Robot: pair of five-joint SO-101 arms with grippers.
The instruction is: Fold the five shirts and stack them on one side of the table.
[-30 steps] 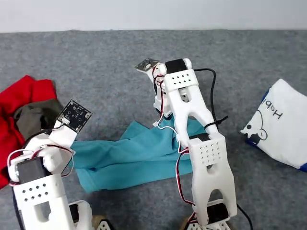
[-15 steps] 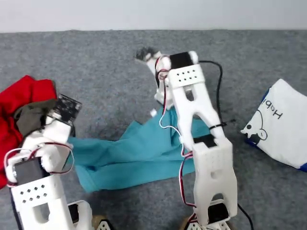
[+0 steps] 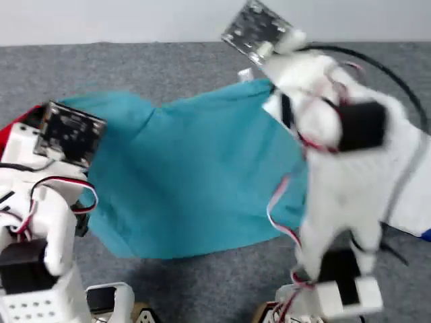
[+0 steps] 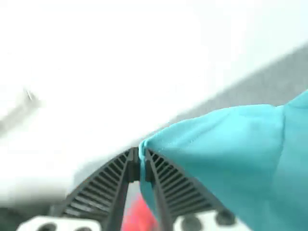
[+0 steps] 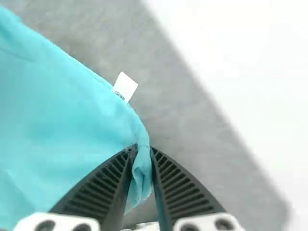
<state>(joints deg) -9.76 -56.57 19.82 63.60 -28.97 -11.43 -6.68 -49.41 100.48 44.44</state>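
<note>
teal cloth takes up the middle of the high view: the teal shirt is spread wide as one broad sheet between the two arms, above the grey bench. we cannot tell whether its lower edge touches the bench.

in the left wrist view the left end effector is clamped on a corner of the teal shirt. the dark ribbed fingers are pressed together with only a thin fold of fabric pinched between them. a patch of red shows just past those fingers. in the high view the left arm stands at the shirt's left edge, and a sliver of the red shirt shows beside it.

in the right wrist view the right end effector is likewise closed on the teal shirt, gripping a bunched edge of the fabric. a small white label sticks out of the seam near the grip, and the grey bench lies behind it. in the high view the right arm rises at the shirt's right edge and covers part of it.

a white shirt lies at the right edge of the bench, partly behind the right arm, with a trace of blue at its lower corner.
</note>
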